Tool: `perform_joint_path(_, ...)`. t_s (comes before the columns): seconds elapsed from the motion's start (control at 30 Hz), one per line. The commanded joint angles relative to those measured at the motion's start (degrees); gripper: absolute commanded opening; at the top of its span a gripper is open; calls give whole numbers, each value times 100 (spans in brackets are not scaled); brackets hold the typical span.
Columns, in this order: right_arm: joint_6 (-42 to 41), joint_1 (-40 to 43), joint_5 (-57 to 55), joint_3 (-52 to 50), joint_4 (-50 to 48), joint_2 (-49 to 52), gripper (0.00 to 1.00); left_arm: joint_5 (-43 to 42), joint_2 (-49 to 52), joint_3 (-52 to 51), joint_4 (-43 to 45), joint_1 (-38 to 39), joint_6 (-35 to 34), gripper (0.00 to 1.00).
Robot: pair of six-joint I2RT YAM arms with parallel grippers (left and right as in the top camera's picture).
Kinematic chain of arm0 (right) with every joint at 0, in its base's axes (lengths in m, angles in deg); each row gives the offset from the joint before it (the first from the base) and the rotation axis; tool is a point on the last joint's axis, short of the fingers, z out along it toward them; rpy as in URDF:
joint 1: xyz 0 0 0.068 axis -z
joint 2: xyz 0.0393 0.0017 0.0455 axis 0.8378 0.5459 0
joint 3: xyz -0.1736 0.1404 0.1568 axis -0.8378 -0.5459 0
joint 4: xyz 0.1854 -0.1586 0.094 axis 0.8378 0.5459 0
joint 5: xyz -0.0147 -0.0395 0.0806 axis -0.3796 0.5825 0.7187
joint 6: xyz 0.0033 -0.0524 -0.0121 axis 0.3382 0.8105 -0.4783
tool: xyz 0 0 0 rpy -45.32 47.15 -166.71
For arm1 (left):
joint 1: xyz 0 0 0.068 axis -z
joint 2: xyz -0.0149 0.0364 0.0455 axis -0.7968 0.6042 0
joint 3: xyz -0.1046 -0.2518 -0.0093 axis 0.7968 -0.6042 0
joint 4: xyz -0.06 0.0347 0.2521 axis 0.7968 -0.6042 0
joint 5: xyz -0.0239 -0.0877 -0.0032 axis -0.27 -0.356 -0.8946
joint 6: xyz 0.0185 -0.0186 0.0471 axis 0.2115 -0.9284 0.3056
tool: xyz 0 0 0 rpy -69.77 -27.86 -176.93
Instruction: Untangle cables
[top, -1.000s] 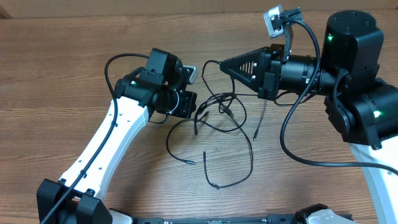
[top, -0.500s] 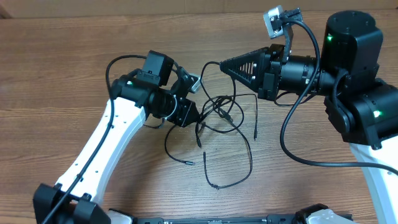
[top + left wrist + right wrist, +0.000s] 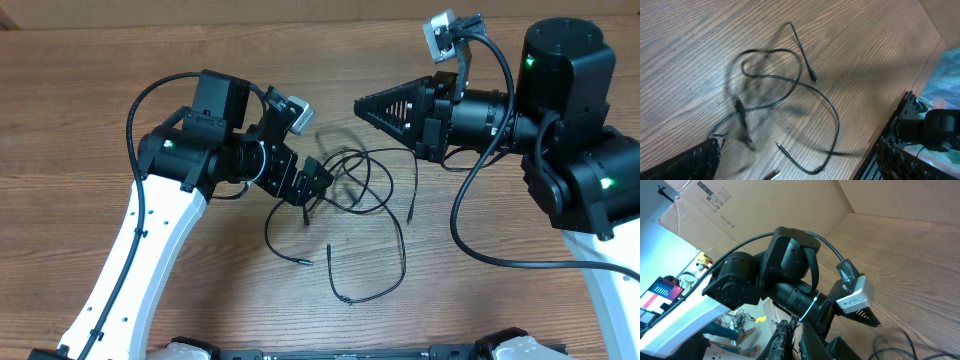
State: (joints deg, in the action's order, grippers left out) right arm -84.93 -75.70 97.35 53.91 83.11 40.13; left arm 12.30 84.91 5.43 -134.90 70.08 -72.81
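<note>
Several thin black cables (image 3: 360, 185) lie in a loose tangle on the wooden table (image 3: 90, 90). They are just beside and partly beneath the left gripper (image 3: 312, 185). Its fingers (image 3: 690, 162) are spread wide, with nothing between them. The right gripper (image 3: 362, 102) is near the left gripper, across the tangle, pinched to a point and gripping nothing visible.

cables (image 3: 345, 298) | thin black | loosely looped, tangled | plug ends splayed
</note>
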Motion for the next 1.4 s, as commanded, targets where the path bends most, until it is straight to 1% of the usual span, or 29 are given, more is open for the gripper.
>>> perform_joint_path(0.0,44,-17,57,92,28,-4,6,-83,-11,85,59,7,166,98)
perform_joint_path(0.3,79,-17,-13,92,142,-4,5,24,-7,83,94,7,162,95)
perform_joint_path(0.33,140,-17,-105,92,192,-4,6,94,-7,83,66,7,162,95)
perform_joint_path(0.4,181,-17,-472,90,337,-4,9,350,-7,83,-15,7,155,100)
perform_joint_path(0.5,175,-17,-1377,72,675,31,20,916,-7,83,-164,0,35,100)
perform_joint_path(0.57,173,-17,-1707,4,772,68,33,1517,-7,83,-264,0,-306,100)
perform_joint_path(0.63,173,-17,-1788,-55,811,153,38,2205,-7,83,-323,0,-890,99)
perform_joint_path(0.77,153,-24,-1775,-81,894,509,53,3580,-7,79,-481,-9,-2262,100)
perform_joint_path(0.83,122,-24,-1773,-81,916,745,56,3965,-7,79,-560,-11,-2702,100)
perform_joint_path(0.87,61,-24,-1770,-81,920,876,59,4037,-7,79,-579,-11,-2789,100)
perform_joint_path(1.0,-175,-24,-1598,-81,914,1349,76,4177,-7,79,-623,-11,-2898,100)
perform_joint_path(1.13,-175,-66,-1132,-81,883,1786,79,4559,-2,66,-723,-101,-3456,99)
perform_joint_path(1.27,-175,-236,-1126,-81,870,2142,83,4426,46,59,-758,-448,-3532,99)
perform_joint_path(1.3,-175,-282,-1126,-81,857,2208,85,4341,66,59,-772,-553,-3530,100)
perform_joint_path(1.37,-175,-415,-1113,-81,767,2358,94,4153,107,57,-791,-743,-3523,100)
